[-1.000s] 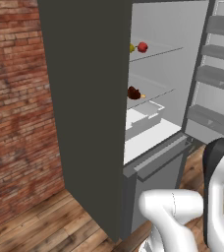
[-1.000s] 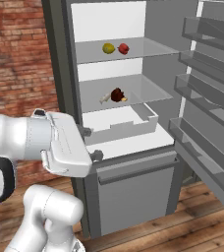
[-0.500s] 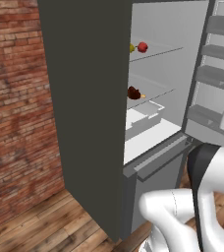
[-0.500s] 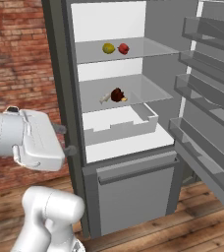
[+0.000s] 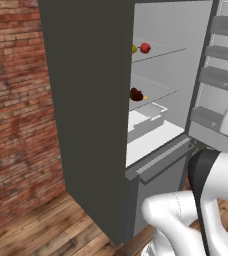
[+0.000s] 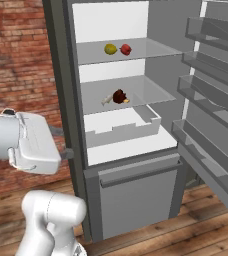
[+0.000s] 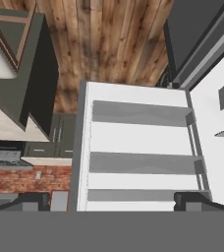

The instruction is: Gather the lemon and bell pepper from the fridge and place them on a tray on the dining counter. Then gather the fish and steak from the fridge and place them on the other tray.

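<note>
A: Red brick wall (image 6: 21,55) on the left, plank floor below, and the tall grey steel fridge (image 6: 61,100) standing wide open, its white inside on show.

B: Top glass shelf, left to right: the small yellow lemon (image 6: 110,49), then the glossy red bell pepper (image 6: 126,49) just beside it. One shelf down, a slim pale fish (image 6: 107,100) lies against the dark brown-red steak (image 6: 119,96).

A: And the gripper (image 7: 112,199)?

B: Fingers spread fully wide, nothing between them. The hand camera looks onto the door's racks (image 7: 141,142), not the food.

A: So the first step, I'd say: nothing gathered yet, lemon or pepper first.

B: Next move calls for swinging the hand round to the top shelf and lining up on one fruit without nudging its neighbour.

A: Anything unclear?

B: From the left camera the fridge's side wall cuts off most of the lemon, and the fish is hidden behind that wall too.
</note>
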